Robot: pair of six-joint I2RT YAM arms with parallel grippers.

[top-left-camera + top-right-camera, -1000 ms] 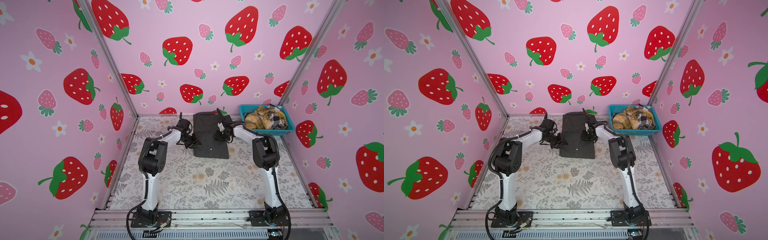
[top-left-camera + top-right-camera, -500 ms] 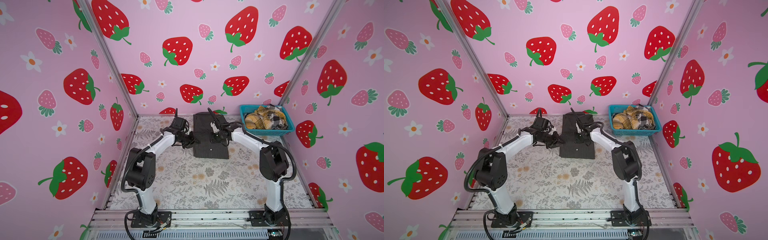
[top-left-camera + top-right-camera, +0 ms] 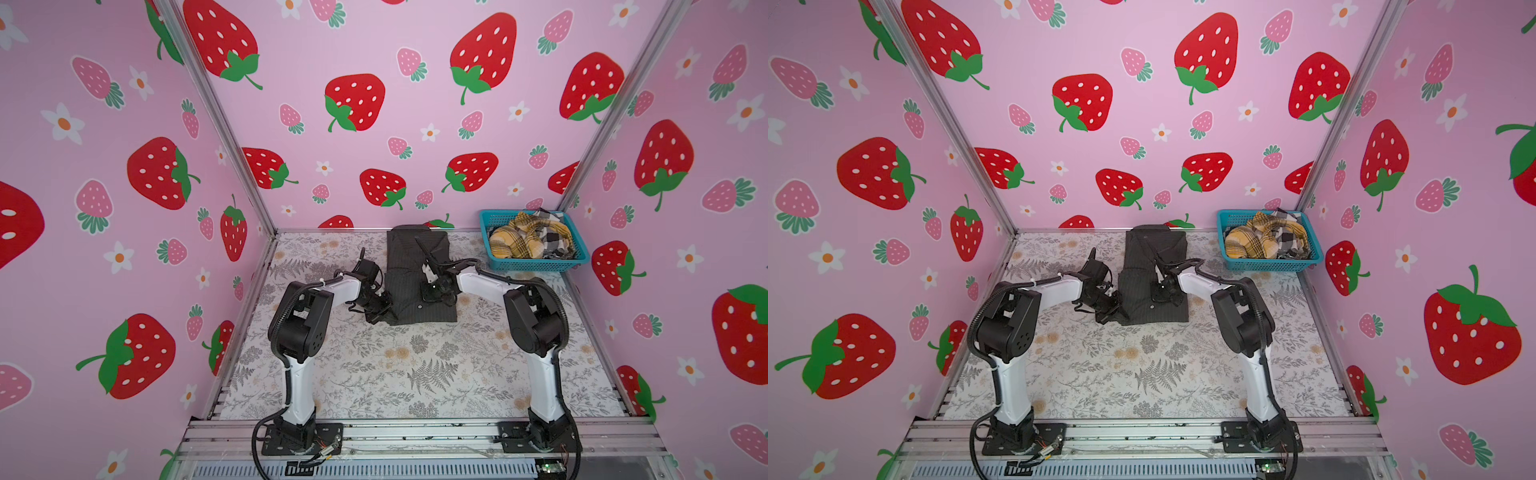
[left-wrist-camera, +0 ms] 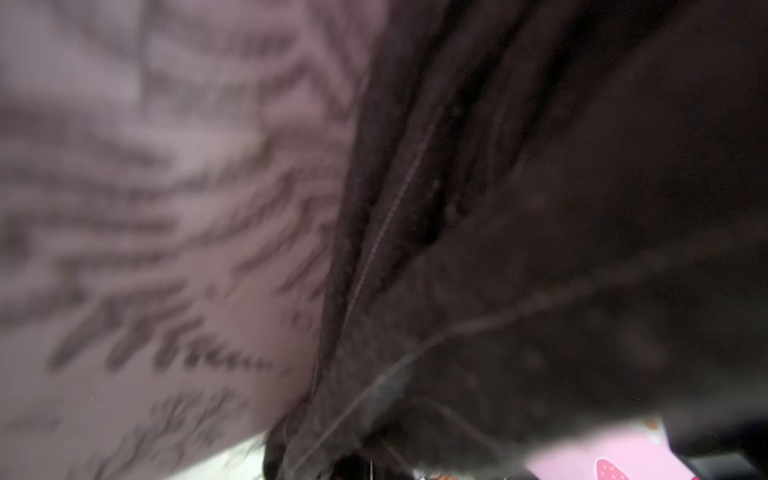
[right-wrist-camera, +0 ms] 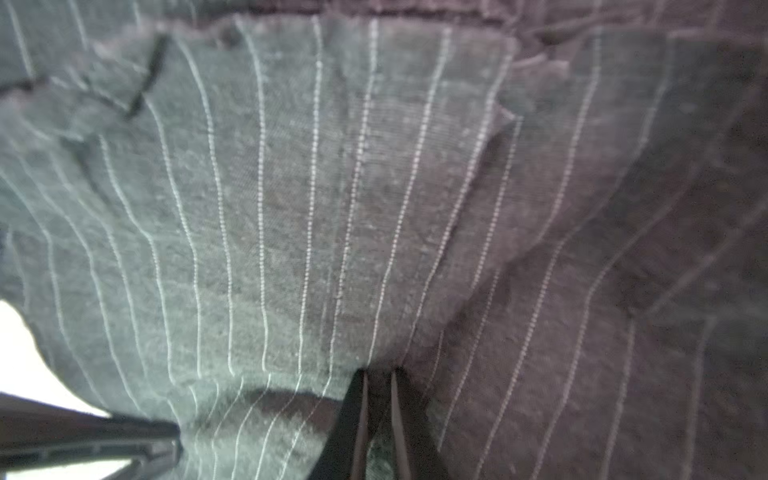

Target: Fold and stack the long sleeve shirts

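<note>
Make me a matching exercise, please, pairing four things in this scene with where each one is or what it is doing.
Things:
1. charcoal shirt
2. yellow plaid shirt
3. teal basket
4. right gripper

Places or states:
A. far right corner of the table
B. crumpled inside the basket
C. shut on the charcoal shirt
D. spread on the table, at the back

Pairs: 1-D, 2-B, 3-A, 4-C.
</note>
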